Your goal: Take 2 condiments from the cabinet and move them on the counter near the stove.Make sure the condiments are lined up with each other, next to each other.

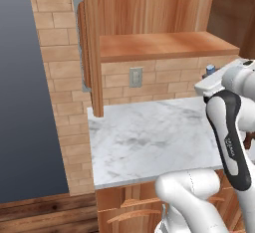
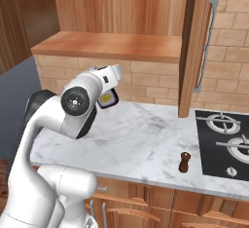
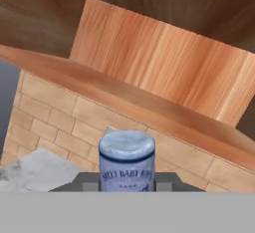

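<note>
Pinching blue-capped bottle point(image 3: 126, 161) in gripper point(image 3: 126, 189), held over counter point(image 2: 146, 139) at 9 o'clock from brown bottle point(image 2: 184, 162). Probably light, rigid, slick; best gripped mid-body below the cap.

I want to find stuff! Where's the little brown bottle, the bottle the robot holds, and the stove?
Brown bottle point(image 2: 184, 162), right base view, its body.
Held bottle point(image 3: 126, 153), hand view, its blue cap.
Stove point(image 2: 206, 146), right base view, black top.

Brown bottle point(image 2: 184, 161) on counter point(image 2: 146, 134), left of stove point(image 2: 226, 142), below cabinet point(image 2: 121, 27)
</note>
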Tool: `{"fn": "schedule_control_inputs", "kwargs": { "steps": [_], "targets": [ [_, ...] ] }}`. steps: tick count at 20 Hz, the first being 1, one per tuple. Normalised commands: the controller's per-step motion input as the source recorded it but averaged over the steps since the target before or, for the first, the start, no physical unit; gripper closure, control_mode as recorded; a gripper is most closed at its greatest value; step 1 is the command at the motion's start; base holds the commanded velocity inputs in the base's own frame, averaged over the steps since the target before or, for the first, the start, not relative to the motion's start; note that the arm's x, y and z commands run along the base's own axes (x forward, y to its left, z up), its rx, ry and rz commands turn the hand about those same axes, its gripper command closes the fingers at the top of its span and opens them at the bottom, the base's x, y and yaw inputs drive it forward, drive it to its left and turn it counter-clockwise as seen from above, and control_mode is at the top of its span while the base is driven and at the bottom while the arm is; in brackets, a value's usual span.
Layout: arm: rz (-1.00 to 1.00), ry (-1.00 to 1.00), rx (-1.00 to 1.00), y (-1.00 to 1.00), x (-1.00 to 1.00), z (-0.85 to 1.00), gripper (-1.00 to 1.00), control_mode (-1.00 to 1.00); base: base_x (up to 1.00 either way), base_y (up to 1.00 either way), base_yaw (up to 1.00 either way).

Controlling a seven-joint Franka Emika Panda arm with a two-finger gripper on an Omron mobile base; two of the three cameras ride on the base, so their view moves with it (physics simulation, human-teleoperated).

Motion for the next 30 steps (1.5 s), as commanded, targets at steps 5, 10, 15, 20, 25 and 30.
{"fn": "schedule_control_inputs", "kwargs": {
  "steps": [5,10,15,20,25,30],
  "targets": [
    [0.00,0.00,-0.04,-0.30,-0.36,-0.21,1.00,-1.00,0.00,0.00,0.00],
    [0.00,0.01,0.00,-0.31,-0.39,-0.26,1.00,-1.00,0.00,0.00,0.00],
    [0.00,0.01,0.00,-0.19,-0.37,-0.15,1.00,-1.00,0.00,0.00,0.00],
    [0.00,0.01,0.02,-0.23,-0.11,-0.08,1.00,-1.00,0.00,0.00,0.00],
    [0.00,0.02,0.06,-0.32,-0.08,-0.09,1.00,-1.00,0.00,0.00,0.00],
    [0.00,0.00,0.08,-0.36,0.00,-0.30,1.00,-1.00,0.00,0.00,0.00]
  ]
}}
